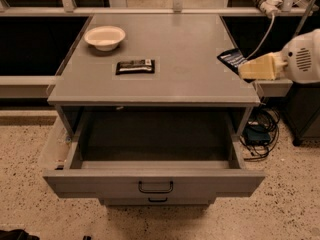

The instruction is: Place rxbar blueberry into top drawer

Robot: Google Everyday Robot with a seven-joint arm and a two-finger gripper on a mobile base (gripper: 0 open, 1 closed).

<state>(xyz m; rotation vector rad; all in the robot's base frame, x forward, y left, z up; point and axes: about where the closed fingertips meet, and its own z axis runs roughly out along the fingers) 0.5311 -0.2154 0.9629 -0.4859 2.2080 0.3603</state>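
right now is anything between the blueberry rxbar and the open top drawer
Only the cabinet top: the gripper holds the rxbar blueberry over its right edge, and the top drawer opens forward of it and lower. Nothing visible blocks the drawer's opening.
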